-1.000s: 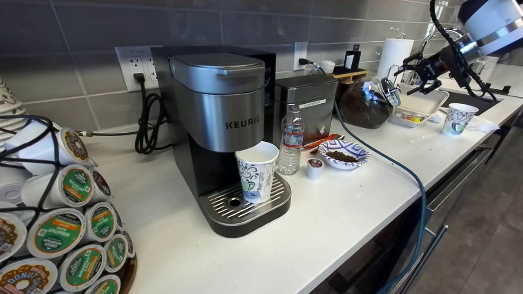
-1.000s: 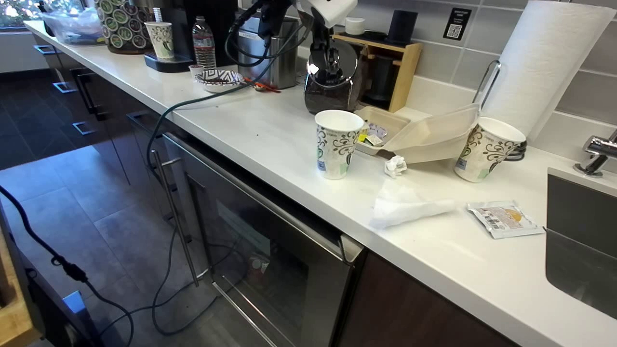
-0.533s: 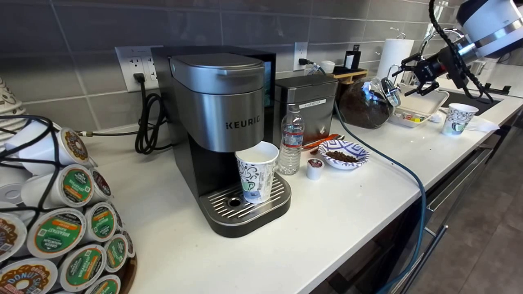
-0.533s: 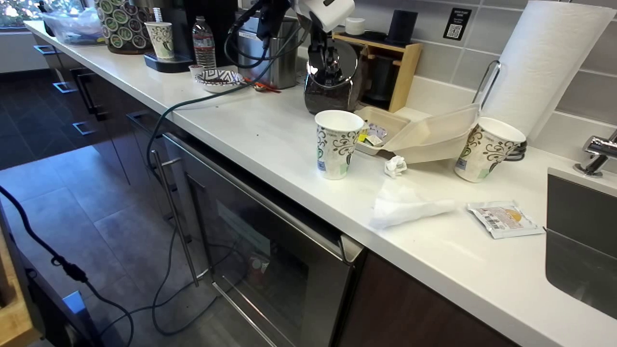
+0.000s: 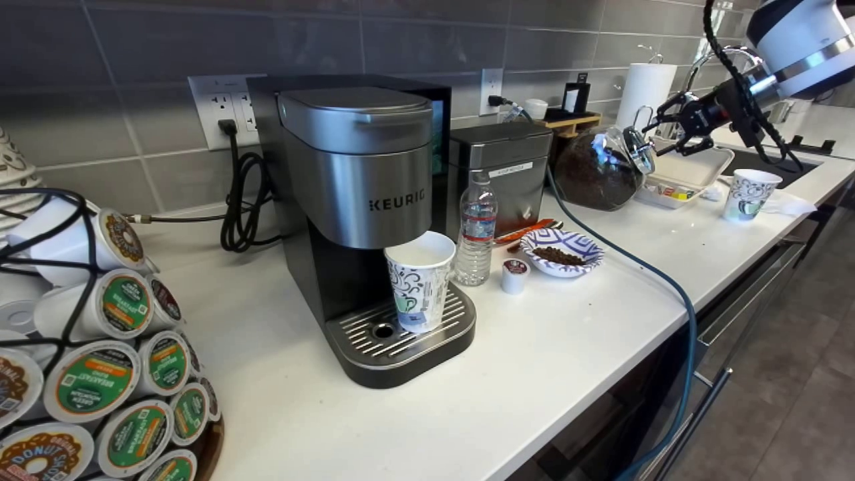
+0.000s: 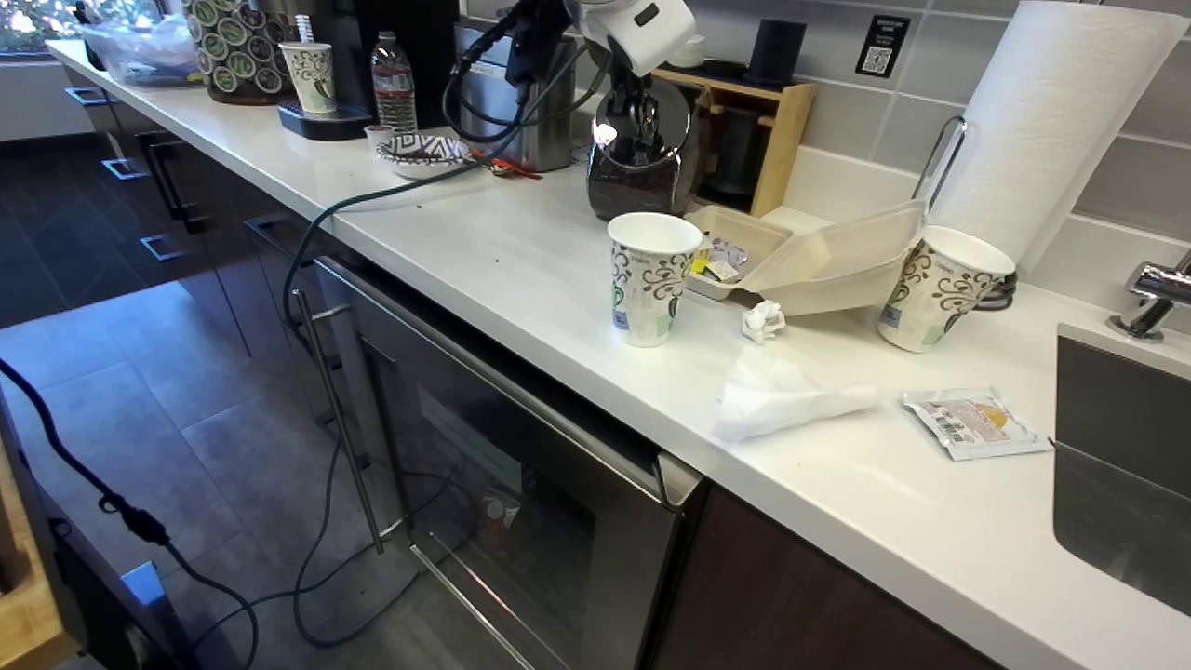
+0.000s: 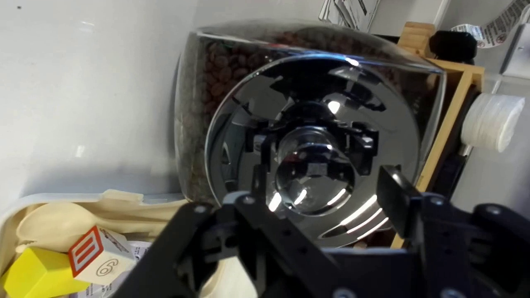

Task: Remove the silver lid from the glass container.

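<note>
In both exterior views the glass container (image 5: 594,172), a clear jar full of dark beans, stands on the counter near the wall. Its round silver lid (image 7: 391,124) sits on the slanted mouth, facing my gripper (image 7: 325,176). A shiny ball-shaped knob (image 7: 314,186) sticks out from the lid's middle. My fingers (image 7: 393,198) stand on either side of that knob in the wrist view, with a gap on each side, the left finger closer. Nothing appears to be held. Mirror reflections of the gripper on the lid make the depth hard to judge.
Close to the jar lies an opened takeout box (image 6: 837,265) with a spoon and small blocks. A wooden stand (image 6: 786,149) is beside the jar's wall side. Paper cups (image 6: 651,279), a paper towel roll (image 6: 1051,130) and a hose (image 5: 634,260) are also on the counter.
The fingers have drawn closer together around the knob from a wider spread. The arm has shifted slightly; the jar and lid have not visibly moved.
</note>
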